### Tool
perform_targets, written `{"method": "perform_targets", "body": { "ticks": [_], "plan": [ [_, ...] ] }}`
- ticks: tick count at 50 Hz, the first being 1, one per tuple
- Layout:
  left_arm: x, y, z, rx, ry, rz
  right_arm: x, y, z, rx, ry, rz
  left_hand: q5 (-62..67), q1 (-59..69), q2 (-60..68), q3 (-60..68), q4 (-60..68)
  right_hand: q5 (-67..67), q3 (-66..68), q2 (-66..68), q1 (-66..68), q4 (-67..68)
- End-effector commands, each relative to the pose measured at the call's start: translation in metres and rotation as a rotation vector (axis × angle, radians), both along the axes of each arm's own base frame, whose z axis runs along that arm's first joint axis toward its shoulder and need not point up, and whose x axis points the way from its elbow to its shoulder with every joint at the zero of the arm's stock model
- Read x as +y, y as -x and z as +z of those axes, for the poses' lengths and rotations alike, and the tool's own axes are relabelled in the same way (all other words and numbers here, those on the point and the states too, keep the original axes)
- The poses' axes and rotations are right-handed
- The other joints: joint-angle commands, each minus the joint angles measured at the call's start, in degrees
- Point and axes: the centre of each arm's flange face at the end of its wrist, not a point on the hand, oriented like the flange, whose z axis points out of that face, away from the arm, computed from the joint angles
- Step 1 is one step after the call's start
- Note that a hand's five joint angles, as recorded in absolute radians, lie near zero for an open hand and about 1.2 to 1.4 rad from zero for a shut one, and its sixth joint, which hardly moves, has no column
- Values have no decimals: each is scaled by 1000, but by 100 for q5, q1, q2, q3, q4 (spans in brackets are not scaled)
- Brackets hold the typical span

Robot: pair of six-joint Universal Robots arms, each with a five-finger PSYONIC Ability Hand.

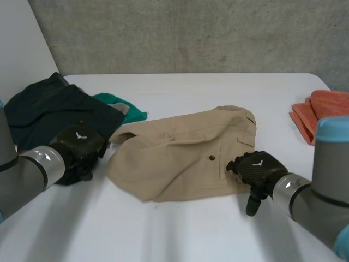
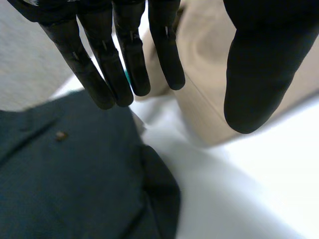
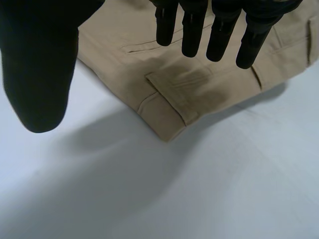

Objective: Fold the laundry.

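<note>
I was working over a white table set against a rough grey wall, with a pale panel leaning in at the upper left of the head view.

From the head camera I counted four pieces of laundry. One khaki garment lay rumpled at the centre of the frame. One dark garment was at the left, and one green cloth poked out between those two. One orange towel sat at the right edge, well apart from the rest. I also counted one dark button on the khaki.

The left hand sat at the lower left, over the near edge of the dark garment. The right hand was at the lower right corner of the khaki garment.

The wrist cameras gave me the hands' poses. In the left wrist view the fingers were straight and close together, with the thumb held wide of them. They gripped nothing. Under them the dark garment and the khaki edge were just beside each other, and a small brown speck showed on the dark cloth.

In the right wrist view the fingers were also straight, with the thumb apart, and the hand was loose and empty. A pocket flap at the khaki garment's corner lay below the fingertips. I could not tell whether they touched it.
</note>
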Motion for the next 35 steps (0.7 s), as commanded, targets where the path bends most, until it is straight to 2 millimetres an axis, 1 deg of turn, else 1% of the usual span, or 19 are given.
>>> {"method": "perform_targets", "body": {
  "ticks": [1, 4, 5, 8, 9, 14, 17, 19, 20, 28, 31, 33, 35],
  "plan": [
    [-2, 5, -31, -33, -155, -104, -7, -12, -29, -24, 85, 36, -885, -914, -902, -913, -903, 958, 977, 1057, 1047, 995],
    [-3, 8, -37, -39, -159, -113, -10, -14, -35, -21, 99, 41, -1327, -1357, -1344, -1356, -1346, 1396, 1415, 1495, 1485, 1433],
    [-4, 11, -39, -43, -153, -116, -12, -14, -36, -20, 111, 43, -1612, -1641, -1628, -1640, -1630, 2414, 2433, 2513, 2503, 2451],
    [-5, 16, -42, -48, -129, -121, -16, -16, -38, -19, 141, 49, -1699, -1728, -1715, -1727, -1717, 4553, 4572, 4652, 4642, 4590],
    [-6, 17, -42, -48, -121, -123, -19, -16, -40, -15, 161, 52, -1699, -1728, -1715, -1727, -1717, 6245, 6263, 6344, 6334, 6281],
    [-3, 27, -41, -51, -73, -140, -25, -15, -35, -26, 207, 27, -1867, -1896, -1884, -1895, -1885, 6262, 6281, 6361, 6351, 6298],
    [0, 35, -43, -60, -35, -157, -26, -15, -27, -55, 220, 9, -1817, -1846, -1834, -1845, -1835, 6262, 6281, 6361, 6351, 6298],
    [0, 39, -45, -66, -19, -157, -27, -15, -24, -75, 220, -3, -1800, -1829, -1816, -1828, -1818, 6262, 6281, 6361, 6351, 6298],
    [-1, 42, -50, -77, -11, -155, -28, -16, -21, -93, 217, -13, -1783, -1812, -1800, -1811, -1802, 6262, 6281, 6361, 6351, 6298],
    [-9, 56, -71, -155, 38, -128, -36, -16, -13, -148, 201, -90, -1178, -1207, -1195, -1206, -1196, 6262, 6281, 6361, 6351, 6298],
    [-11, 60, -73, -169, 54, -127, -38, -15, -10, -160, 198, -119, -1127, -1156, -1144, -1155, -1146, 6262, 6281, 6361, 6351, 6298],
    [-13, 64, -72, -171, 73, -127, -40, -16, -6, -176, 196, -142, -590, -619, -607, -619, -609, 6262, 6281, 6361, 6351, 6298],
    [-15, 70, -71, -165, 94, -133, -43, -18, -2, -192, 201, -160, -388, -417, -404, -416, -406, 6262, 6281, 6361, 6351, 6298]
  ]
}}
